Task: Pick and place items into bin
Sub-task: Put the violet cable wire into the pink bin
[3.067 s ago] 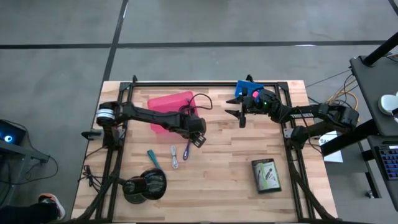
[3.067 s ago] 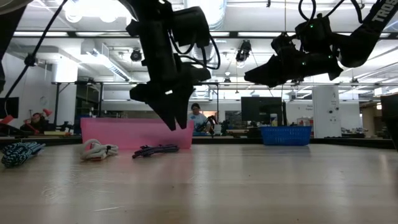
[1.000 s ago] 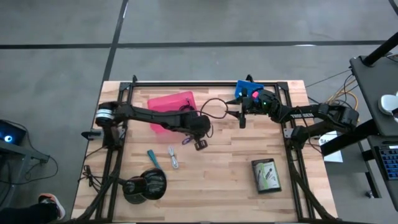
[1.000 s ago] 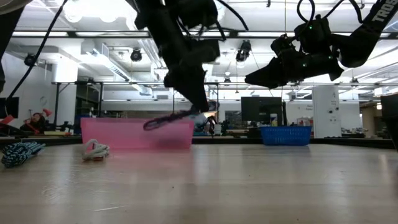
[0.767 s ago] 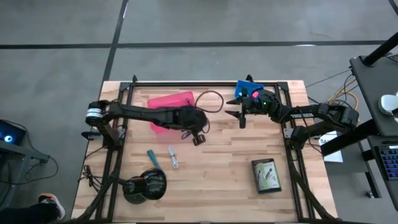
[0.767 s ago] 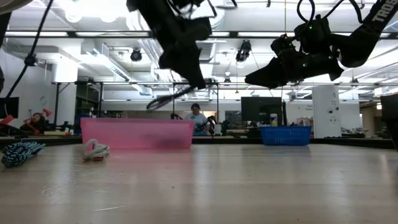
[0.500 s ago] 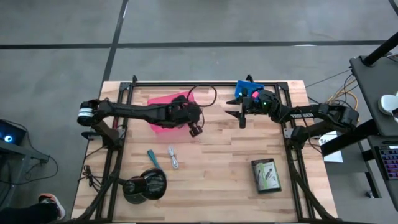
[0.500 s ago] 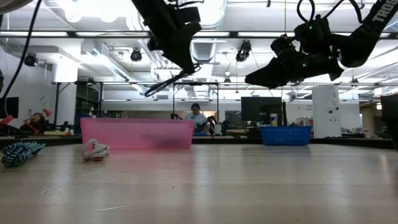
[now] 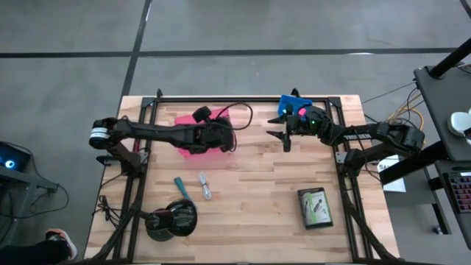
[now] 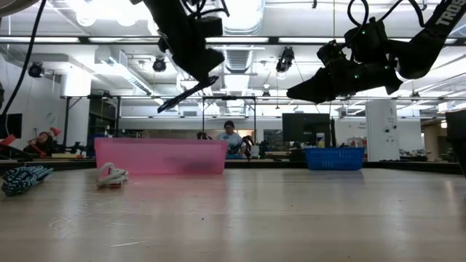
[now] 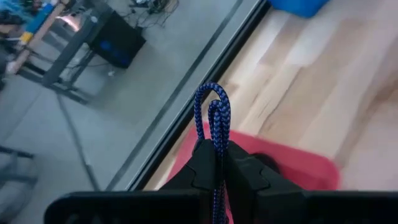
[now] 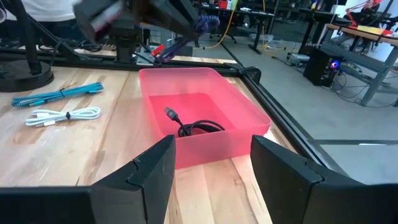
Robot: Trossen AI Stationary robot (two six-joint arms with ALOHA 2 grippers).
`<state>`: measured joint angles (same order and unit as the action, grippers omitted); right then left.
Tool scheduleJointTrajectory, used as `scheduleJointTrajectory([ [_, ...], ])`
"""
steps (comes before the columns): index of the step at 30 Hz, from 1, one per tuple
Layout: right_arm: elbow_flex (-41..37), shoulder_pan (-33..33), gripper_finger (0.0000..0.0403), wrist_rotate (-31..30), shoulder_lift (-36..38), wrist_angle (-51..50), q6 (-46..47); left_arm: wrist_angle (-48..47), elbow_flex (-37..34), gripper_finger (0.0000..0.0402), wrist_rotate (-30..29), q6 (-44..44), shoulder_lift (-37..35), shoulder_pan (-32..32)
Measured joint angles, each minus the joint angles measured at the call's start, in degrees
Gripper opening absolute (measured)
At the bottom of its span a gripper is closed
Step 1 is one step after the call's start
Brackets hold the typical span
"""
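My left gripper (image 11: 216, 148) is shut on a purple braided cord (image 11: 215, 115) and hangs high over the pink bin (image 9: 193, 143) at the table's far left. In the low view the cord (image 10: 186, 94) slants out of the fingers, well above the bin (image 10: 160, 156). A black coiled cable (image 12: 194, 128) lies inside the bin. My right gripper (image 9: 284, 138) stands open in the air beside the blue basket (image 9: 291, 104), with nothing between its fingers. A teal cord (image 9: 181, 188), a white cord (image 9: 205, 185) and a green packet (image 9: 315, 207) lie on the table. My left gripper pinches the folded purple cord between its two fingers, several strands together. The cord runs along the fingers and its looped end (image 11: 214, 106) sticks out past the fingertips. The cord is lifted clear, above the pink bin.
A big black round object (image 9: 171, 218) sits at the near left corner. Bare wood lies between the bin and the green packet. People and benches show in the room beyond the table (image 10: 231, 138).
My left gripper has risen and gone toward the table's far left, from beside the bin's right edge to over the bin, turning as it went. It has shut on the purple cord, which has gone up from the table top to well above the bin.
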<state>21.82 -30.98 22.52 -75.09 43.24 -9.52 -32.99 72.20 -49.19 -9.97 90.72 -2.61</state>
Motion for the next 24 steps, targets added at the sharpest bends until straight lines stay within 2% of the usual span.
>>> scheduleJointTrajectory([
  [3,0.0,0.0,0.0196,0.0,0.0,0.0,-0.1,-0.1,-2.2,0.0004,-2.3,-0.1,0.0,-0.6],
  [10,0.0,0.0,0.0196,0.0,0.0,0.0,-0.2,0.9,-6.0,0.0004,-3.4,-0.2,0.0,-2.1],
  [14,0.0,0.0,0.0196,0.0,0.0,0.0,-0.2,1.1,-6.2,0.0004,-4.3,-0.2,0.2,-2.6],
  [19,0.0,0.0,0.0196,0.0,0.0,0.0,-0.2,0.6,-6.2,0.0004,-9.5,-0.1,0.4,-2.8],
  [24,0.0,0.0,0.0196,0.0,0.0,0.0,-0.2,0.6,-6.6,0.0004,-9.7,-0.1,0.4,-3.5],
])
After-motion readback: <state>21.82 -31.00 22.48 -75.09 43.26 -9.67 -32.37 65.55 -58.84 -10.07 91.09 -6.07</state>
